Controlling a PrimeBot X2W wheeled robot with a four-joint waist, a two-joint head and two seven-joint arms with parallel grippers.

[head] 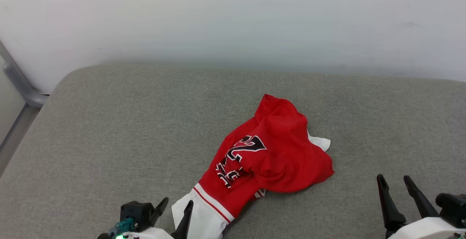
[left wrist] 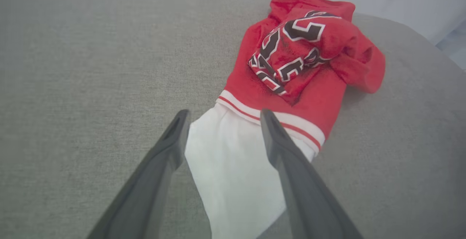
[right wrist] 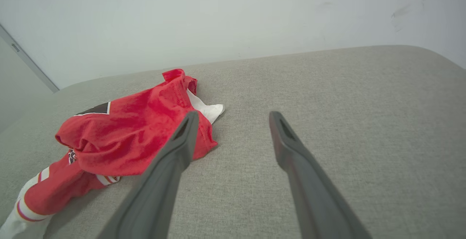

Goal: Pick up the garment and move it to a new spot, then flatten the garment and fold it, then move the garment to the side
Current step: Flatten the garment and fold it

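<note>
Garment crumpled on cushion, long axis 7-to-1 o'clock, white sleeve at 7. Left gripper fingers apart, above it. Right gripper fingers apart, 4 o'clock of garment.

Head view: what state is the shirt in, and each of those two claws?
garment: crumpled in a heap on the grey cushion, unfolded, one white sleeve spread out.
left gripper: open, white sleeve below its fingers, not gripped.
right gripper: open, empty, apart from the garment.
</note>
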